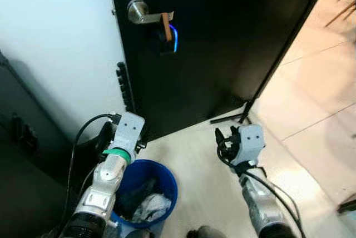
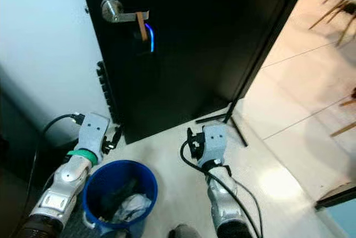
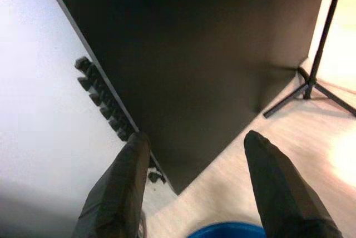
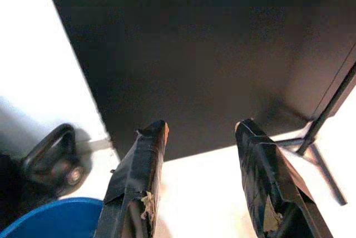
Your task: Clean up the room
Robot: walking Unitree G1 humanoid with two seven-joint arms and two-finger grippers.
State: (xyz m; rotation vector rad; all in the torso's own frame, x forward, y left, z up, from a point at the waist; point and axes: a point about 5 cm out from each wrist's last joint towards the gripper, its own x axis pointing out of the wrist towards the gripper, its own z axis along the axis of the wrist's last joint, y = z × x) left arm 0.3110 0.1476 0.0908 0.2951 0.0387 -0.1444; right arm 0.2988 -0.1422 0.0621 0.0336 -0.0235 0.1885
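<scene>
From the head cameras, a black door [image 1: 222, 43] stands ahead with a silver lever handle [image 1: 142, 14] and a small blue glow just right of it, a pale wall [image 1: 55, 43] to its left and light floor tiles [image 1: 317, 93] stretching away to the right. A blue bin [image 1: 146, 193] sits near on the left, holding crumpled white and dark trash [image 1: 150, 206]. The left gripper [image 1: 125, 132] hangs just beyond the bin's far rim, near the door's lower left corner; the right gripper [image 1: 228, 140] hangs well to the right of the bin, over bare floor. In the left wrist view the two black fingers [image 3: 119, 188] are spread wide with nothing between them, facing the door's base; a black hinge strip [image 3: 103, 102] runs up the door edge and a thin black stand leg [image 3: 317, 60] shows far right. In the right wrist view the taped fingers [image 4: 139, 185] are likewise parted and empty, with the bin's rim at the near left and a dark kettlebell [image 4: 53, 157] beside the wall.
</scene>
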